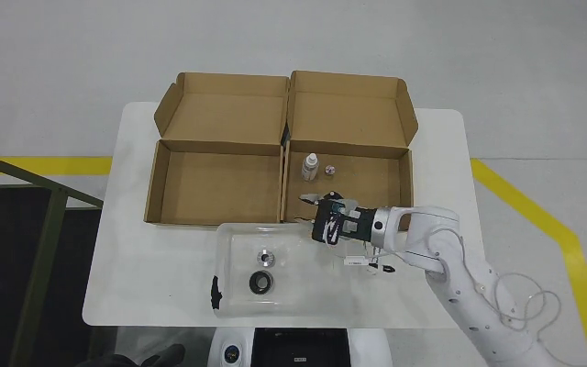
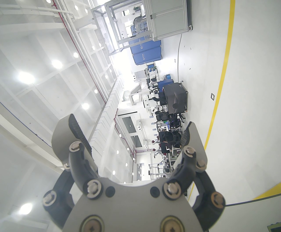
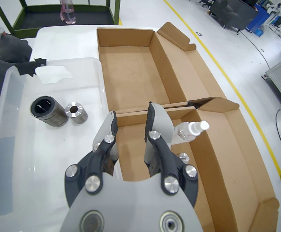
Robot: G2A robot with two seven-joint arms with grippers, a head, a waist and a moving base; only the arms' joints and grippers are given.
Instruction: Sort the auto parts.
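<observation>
A dark bearing sleeve (image 3: 49, 114) and a smaller steel collet (image 3: 76, 113) stand just beside each other in the clear bin (image 3: 96, 66). The right claw (image 3: 131, 114), spread and empty, hangs over the bin-side wall of the right cardboard box (image 3: 219, 175), which holds a spray bottle (image 3: 191, 130) and 1 small metal part (image 3: 184, 157). The left claw (image 2: 130, 123) is spread, holding nothing.

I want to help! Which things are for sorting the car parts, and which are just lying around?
For the job: dark metal cylinder and small silver slotted cylinder in the clear plastic bin; two brown cardboard boxes; small silver metal piece in one box; right gripper.
Lying about: pink bottle on the green cart; black scrap on the bin's rim; probably the clear spray bottle.
</observation>
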